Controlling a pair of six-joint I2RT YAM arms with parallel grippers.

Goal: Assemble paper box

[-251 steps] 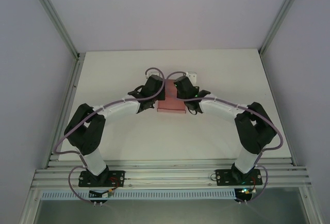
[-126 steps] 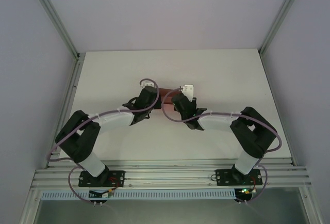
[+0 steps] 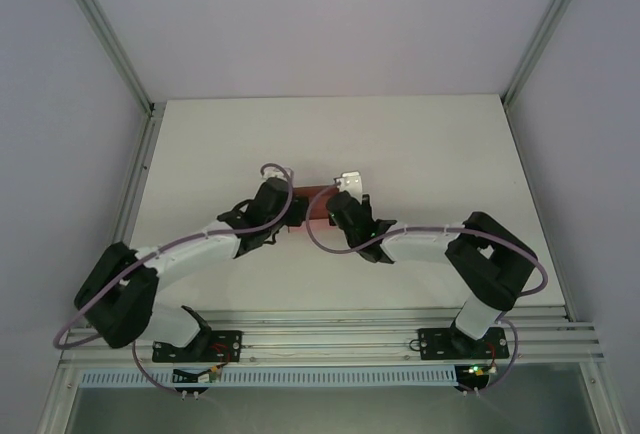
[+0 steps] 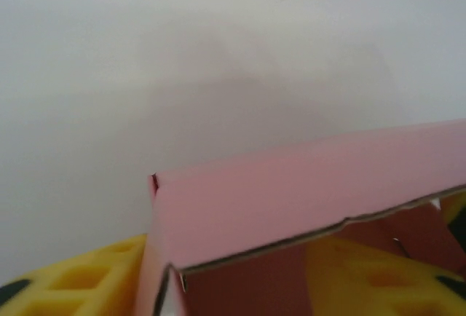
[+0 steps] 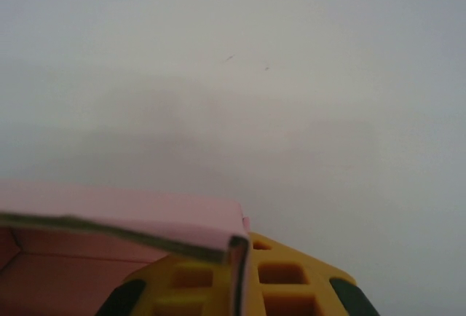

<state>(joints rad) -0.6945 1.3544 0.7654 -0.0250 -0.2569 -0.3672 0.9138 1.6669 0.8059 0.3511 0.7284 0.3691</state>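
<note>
Paper box (image 3: 316,201): pink, mid-table (image 3: 420,144), caught between the two wrists; walls already standing, a raw cut edge showing in both wrist views.
Left gripper (image 4: 226,287): yellow fingers (image 4: 73,279) set wide either side of one end of the box; cannot tell whether pressing or merely straddling.
Right gripper (image 5: 240,281): narrow, pads close on both sides of a corner wall, apparently pinching it.
Likely feel: very light, thin card, springy at the folds (creases and dents easily, probably slides on the smooth tabletop).
Where to hold: on a wall near a corner fold, where stiffest; never mid-panel, never by a loose flap.
Pressure: gentle, just enough to stop slipping.
Risk: crushed wall or a torn tab if squeezed hard or pulled apart.
</note>
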